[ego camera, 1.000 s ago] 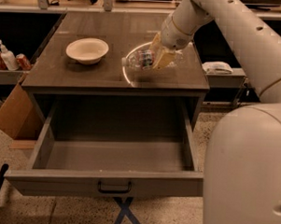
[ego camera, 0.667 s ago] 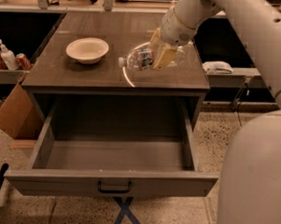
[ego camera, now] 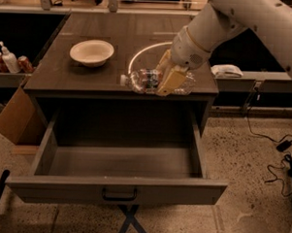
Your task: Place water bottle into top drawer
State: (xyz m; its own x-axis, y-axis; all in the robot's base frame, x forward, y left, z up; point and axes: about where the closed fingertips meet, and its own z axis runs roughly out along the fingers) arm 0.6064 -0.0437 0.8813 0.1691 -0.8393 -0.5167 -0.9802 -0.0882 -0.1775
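Item: bottle (ego camera: 143, 81), clear, ribbed, white cap. It lies on its side at the front edge of the surface (ego camera: 65, 78), right of centre, cap pointing toward the left edge. Whether it rests on the wood or hangs just above it cannot be told. Holder: hand (ego camera: 165, 82), clamped across the bottle's body toward its base end, arm reaching in from the back-right corner. Destination: drawer (ego camera: 118, 189), pulled well out below the front edge, floor bare, handle (ego camera: 119, 195) at the centre of the front panel. Other stock: bowl (ego camera: 92, 52) toward the back-left of the surface, well apart from the bottle; pump bottle (ego camera: 9, 60) on a shelf beyond the left edge, not concerned. Step in hand, as judged: carrying the bottle out over the front edge and down into the drawer. Handling notes: clear the front edge fully before descending, so that neither bottle nor wrist catches the lip of the surface. Hold the bottle level and lengthwise along the drawer's width, where there is most room. Bring it down near the floor, about the middle, away from the front panel and side walls, before letting go, since a round bottle released from height is likely to roll or bounce. Grip moderate, as thin plastic probably gives under pressure.
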